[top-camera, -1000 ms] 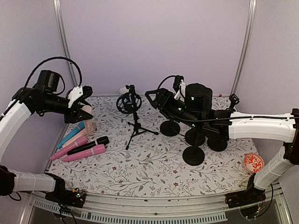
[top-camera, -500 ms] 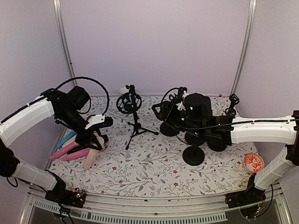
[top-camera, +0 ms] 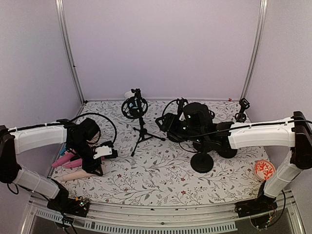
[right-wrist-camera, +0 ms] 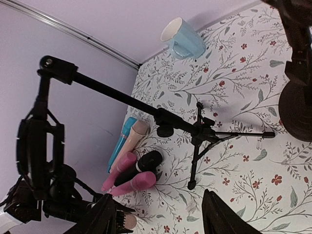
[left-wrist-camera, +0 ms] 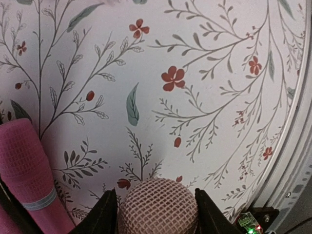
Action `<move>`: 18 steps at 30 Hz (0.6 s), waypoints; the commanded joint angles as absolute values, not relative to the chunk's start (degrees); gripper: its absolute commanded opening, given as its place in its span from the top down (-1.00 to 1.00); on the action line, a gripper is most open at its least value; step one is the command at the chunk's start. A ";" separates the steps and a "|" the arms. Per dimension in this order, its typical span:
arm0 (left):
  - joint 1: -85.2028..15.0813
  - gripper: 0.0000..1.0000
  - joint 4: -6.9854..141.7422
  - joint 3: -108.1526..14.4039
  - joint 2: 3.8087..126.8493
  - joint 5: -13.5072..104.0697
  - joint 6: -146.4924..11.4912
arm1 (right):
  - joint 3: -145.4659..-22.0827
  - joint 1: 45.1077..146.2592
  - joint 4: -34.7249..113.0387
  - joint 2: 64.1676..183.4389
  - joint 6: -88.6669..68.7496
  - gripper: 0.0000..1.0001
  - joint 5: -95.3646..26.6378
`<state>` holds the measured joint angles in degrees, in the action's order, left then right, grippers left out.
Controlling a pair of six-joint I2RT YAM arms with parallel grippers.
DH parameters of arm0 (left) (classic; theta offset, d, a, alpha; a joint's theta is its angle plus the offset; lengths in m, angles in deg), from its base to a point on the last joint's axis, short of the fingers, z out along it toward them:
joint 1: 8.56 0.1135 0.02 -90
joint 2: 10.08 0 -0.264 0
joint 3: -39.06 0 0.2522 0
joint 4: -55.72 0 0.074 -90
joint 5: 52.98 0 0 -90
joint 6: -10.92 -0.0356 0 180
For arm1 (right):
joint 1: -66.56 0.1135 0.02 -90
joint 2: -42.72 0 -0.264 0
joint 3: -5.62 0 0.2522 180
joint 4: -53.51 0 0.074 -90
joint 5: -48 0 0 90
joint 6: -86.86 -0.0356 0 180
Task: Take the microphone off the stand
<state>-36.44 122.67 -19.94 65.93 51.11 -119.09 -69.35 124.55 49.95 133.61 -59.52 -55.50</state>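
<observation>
The beige mic [top-camera: 78, 175] is off the stand [top-camera: 141, 124] and lies low and nearly flat at the near-left part of the desk [top-camera: 161, 183]; can't tell if it touches the floral cover. It's gripped by the left hand [left-wrist-camera: 157, 217]: in the left wrist view the mesh head sits tight btwn the two black fingers [left-wrist-camera: 105, 214], w/ the desk's front rail close by. A pink mic [left-wrist-camera: 24, 165] lies just beside it. The stand is a black tripod, upright at back centre and well apart from the beige mic. The light blue cup shows through the middle of its ring mount [right-wrist-camera: 39, 146]. The right hand [top-camera: 163, 122] hovers just right of the stand, near its legs. Its fingers [right-wrist-camera: 105, 217] are spread wide w/ only desk btwn them. A light blue cup [right-wrist-camera: 183, 39] stands upright behind the stand, by the back wall. More mics [right-wrist-camera: 131, 170] (pink, blue, black) are bunched at the desk's left edge. Round-base stands [top-camera: 202, 163] sit under the right arm, and an orange disc [top-camera: 264, 169] lies near the right front corner.
</observation>
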 commanded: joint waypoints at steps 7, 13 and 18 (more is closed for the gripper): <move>-36.87 0.65 106.21 -12.60 65.42 42.09 -117.94 | -77.99 121.13 56.12 149.36 -62.15 -0.13 -39.36; -36.95 0.35 103.72 -12.87 63.73 42.15 -116.92 | -84.28 119.63 58.01 156.15 -62.07 -0.12 -35.55; -36.89 -0.23 108.54 -16.99 61.00 47.53 -117.49 | -87.42 118.19 59.00 160.04 -62.11 -0.08 -32.76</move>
<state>-36.44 107.98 -13.18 63.74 42.34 -117.12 -84.50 119.66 56.29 156.89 -61.95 -36.62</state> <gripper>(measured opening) 0.560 0.549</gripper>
